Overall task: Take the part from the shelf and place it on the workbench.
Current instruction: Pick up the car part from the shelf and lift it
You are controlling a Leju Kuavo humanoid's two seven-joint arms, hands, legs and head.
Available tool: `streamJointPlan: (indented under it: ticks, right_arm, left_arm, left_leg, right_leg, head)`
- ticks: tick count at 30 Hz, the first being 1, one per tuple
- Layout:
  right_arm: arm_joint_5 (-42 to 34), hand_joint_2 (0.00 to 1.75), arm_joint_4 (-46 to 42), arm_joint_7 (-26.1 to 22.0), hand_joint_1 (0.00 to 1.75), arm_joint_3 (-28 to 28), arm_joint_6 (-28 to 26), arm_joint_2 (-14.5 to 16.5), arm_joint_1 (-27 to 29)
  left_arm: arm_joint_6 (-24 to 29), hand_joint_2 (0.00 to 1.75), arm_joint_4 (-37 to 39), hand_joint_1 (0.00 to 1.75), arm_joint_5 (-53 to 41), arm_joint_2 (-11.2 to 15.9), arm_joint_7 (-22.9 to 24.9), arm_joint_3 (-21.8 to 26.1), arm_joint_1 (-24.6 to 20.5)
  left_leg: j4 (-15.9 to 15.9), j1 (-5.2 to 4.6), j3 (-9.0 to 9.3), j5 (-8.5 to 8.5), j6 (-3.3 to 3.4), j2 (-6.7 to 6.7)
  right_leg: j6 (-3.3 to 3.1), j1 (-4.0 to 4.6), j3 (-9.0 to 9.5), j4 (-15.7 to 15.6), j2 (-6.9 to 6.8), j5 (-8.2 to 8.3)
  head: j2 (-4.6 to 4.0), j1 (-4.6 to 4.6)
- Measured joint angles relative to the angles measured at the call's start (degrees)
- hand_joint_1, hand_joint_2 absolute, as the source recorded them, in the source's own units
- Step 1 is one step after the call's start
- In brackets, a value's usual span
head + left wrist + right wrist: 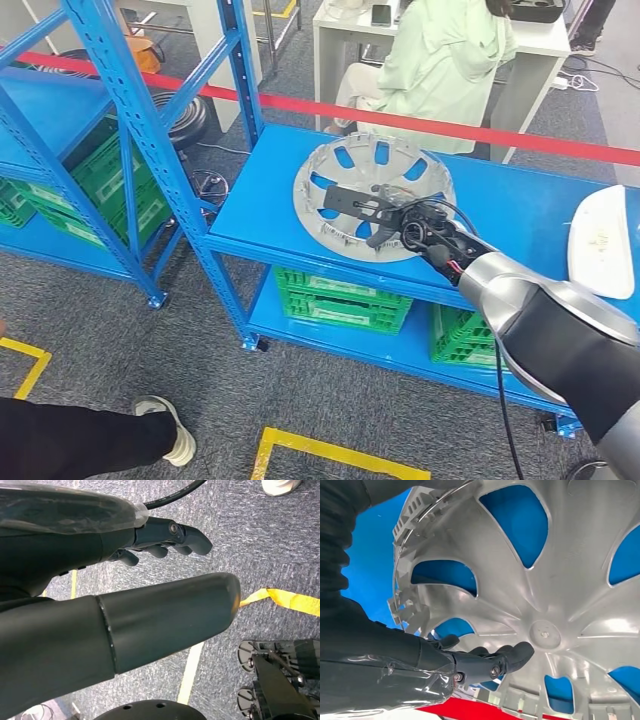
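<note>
A silver wheel cover (361, 172) lies inside-up on the top of a blue shelf unit (264, 205). My right hand (392, 215) reaches in from the right, over the cover's near rim, its dark fingers stretched flat across the middle. Seen from the right wrist, the fingers (482, 662) lie straight just above the spokes and hub of the cover (546, 605), gripping nothing. My left hand (166, 535) hangs over the grey carpet with its fingers loosely apart and nothing in it.
A white moulded part (601, 245) rests on the same blue top at the far right. Green crates (343, 298) fill the level below. Behind a red tape (453, 125), a person in a pale green jacket (445, 60) sits. Someone's leg and shoe (162, 425) are at lower left.
</note>
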Motion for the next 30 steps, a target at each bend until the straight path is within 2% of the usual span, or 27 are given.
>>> streamJointPlan:
  ticks: [21,30]
  right_arm:
    - [0.0,1.75,0.1,0.3,0.00,-0.7,0.1,0.0,0.7]
    - [0.9,1.75,0.2,0.9,0.00,-1.0,3.5,0.0,1.5]
  left_arm:
    - [0.0,0.00,0.0,0.00,-0.2,0.0,0.1,-1.2,-0.1]
    - [0.0,0.00,0.0,0.00,-0.2,0.0,0.7,-1.4,-0.3]
  left_leg:
    - [0.0,0.00,0.01,0.00,0.00,0.00]
    - [0.0,0.00,0.01,0.00,0.00,0.00]
  right_leg:
    - [0.00,0.00,-0.01,0.0,0.00,0.00]
    - [0.00,0.00,0.00,0.0,0.00,0.00]
  head:
    - [0.00,0.00]
    - [0.00,0.00]
